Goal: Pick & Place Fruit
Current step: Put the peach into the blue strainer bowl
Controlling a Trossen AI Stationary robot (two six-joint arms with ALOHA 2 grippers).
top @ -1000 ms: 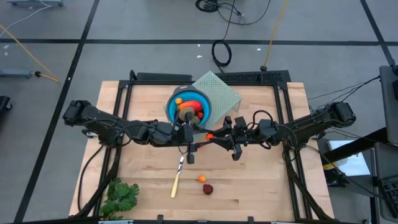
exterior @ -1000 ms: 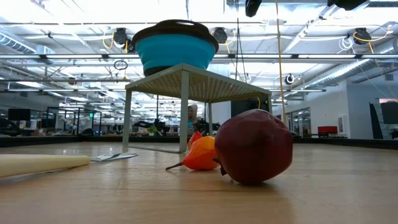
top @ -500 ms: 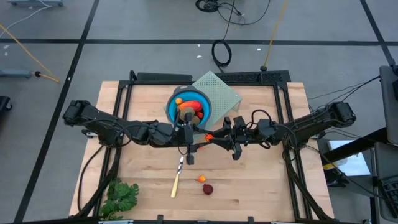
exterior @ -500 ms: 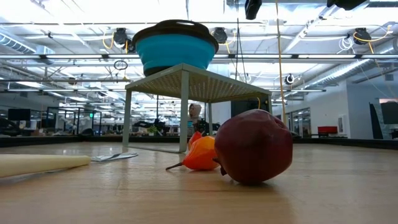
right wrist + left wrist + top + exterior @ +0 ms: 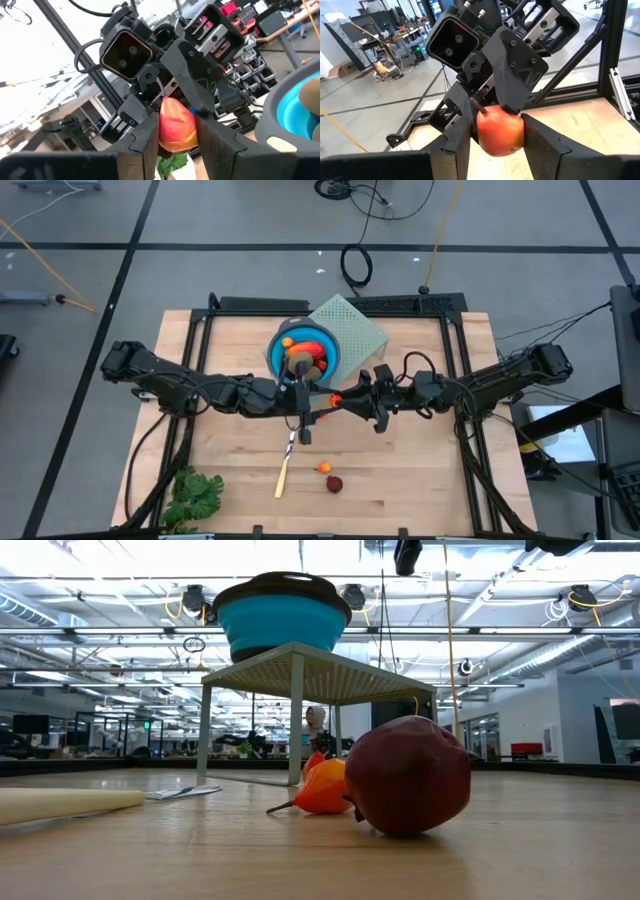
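Wrist views show both claws, left claw [image 5: 322, 400] and right claw [image 5: 345, 399], clenched on one red-orange fruit [image 5: 500, 131] mid-handover; barely anything's moved lately, so the bowl [image 5: 275, 352] drop's pending.

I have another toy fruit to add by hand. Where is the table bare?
Bare wood lies right of the dark red ball and between the leafy bunch and the left arm. It is crowded around the blue bowl, where both end effectors meet.

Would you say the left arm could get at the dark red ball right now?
Probably not yet: the left claw is shut on the orange-red fruit, which the right claw also grips. Otherwise nothing stands over the dark red ball.
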